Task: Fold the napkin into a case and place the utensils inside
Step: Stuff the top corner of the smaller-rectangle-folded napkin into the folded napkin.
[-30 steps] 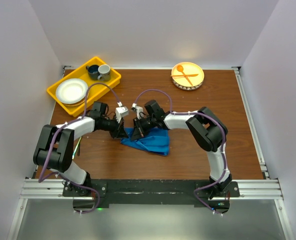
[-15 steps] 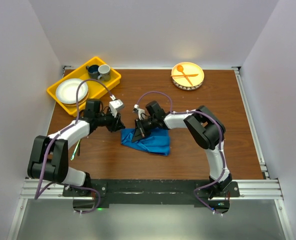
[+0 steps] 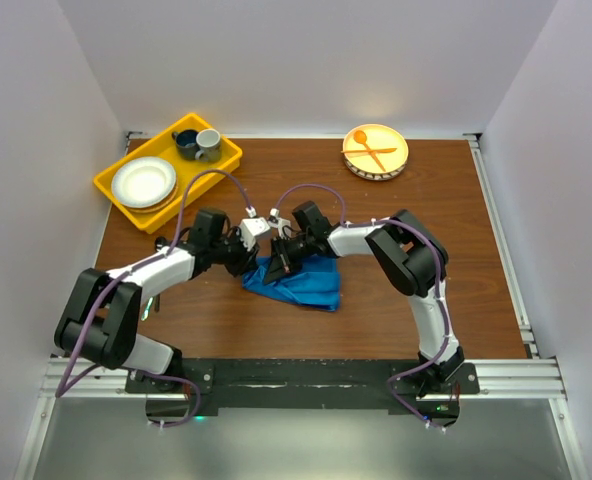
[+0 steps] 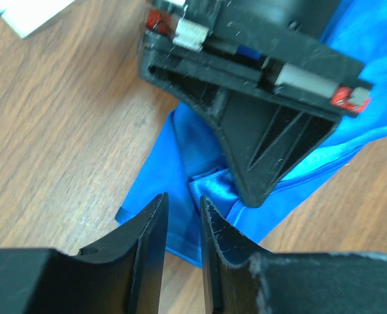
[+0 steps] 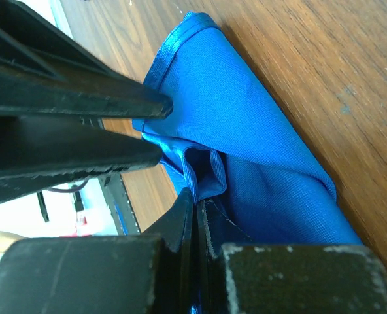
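At mid-table, slightly toward the near edge, the napkin [image 3: 301,284] lies as a loosely folded blue wedge, flat on the wood and not yet a narrow case. Its long axis runs left to right, with the right end a little nearer. Its narrower, bunched end points left and far, toward the two claws that meet there.

The right gripper [image 3: 280,260] has its fingers pressed together on a raised fold of cloth at that left far end. The right wrist view shows the pinch, with the satin hem puckering up into the closed tips [image 5: 197,199]. This grip seems meant to hold one layer up off the rest, so an edge can be separated and turned over.

The left gripper [image 3: 248,252] faces it from the left, just beside it. Its jaws stand slightly spread, and the slim gap between them [image 4: 182,204] holds nothing. It hovers over the cloth's left corner, just short of the right claw's tip. It appears placed to take the neighbouring edge, so both arms can draw the fold along the long axis.

The metal utensils cannot be made out, and none lies on the cloth.
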`<state>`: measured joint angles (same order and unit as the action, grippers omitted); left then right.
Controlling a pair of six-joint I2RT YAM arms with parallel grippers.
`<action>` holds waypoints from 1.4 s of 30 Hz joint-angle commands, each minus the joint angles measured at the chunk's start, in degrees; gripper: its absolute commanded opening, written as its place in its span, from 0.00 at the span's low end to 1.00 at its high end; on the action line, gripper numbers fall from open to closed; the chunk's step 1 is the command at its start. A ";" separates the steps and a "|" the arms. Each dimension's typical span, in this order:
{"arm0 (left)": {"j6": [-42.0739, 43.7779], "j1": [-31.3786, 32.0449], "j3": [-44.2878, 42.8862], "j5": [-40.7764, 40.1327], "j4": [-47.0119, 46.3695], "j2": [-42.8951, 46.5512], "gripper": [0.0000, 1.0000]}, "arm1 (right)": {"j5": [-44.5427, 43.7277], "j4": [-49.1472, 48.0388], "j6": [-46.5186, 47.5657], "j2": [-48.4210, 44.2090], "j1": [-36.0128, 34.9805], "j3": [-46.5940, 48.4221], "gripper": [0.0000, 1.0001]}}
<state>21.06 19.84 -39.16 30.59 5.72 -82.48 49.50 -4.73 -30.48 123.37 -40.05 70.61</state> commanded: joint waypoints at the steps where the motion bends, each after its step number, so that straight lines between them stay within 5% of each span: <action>1: 2.49 1.08 0.31 -3.78 -0.09 -0.31 0.32 | -0.54 1.04 -0.19 0.99 0.15 1.64 0.00; 9: 4.43 1.70 0.31 -5.10 1.14 -1.89 0.33 | -0.45 2.45 -0.02 0.99 0.24 2.87 0.00; 19: 3.11 1.52 -0.13 -3.44 -0.18 -0.06 0.00 | 0.51 8.41 0.42 2.57 0.24 5.59 0.00; 42: 4.60 -0.06 0.57 4.30 1.23 2.67 0.00 | 2.71 15.54 0.25 6.18 0.76 14.02 0.00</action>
<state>23.77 20.01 -38.65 31.46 7.18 -80.88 52.36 8.10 -30.61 128.77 -39.68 81.45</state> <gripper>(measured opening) 0.013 0.014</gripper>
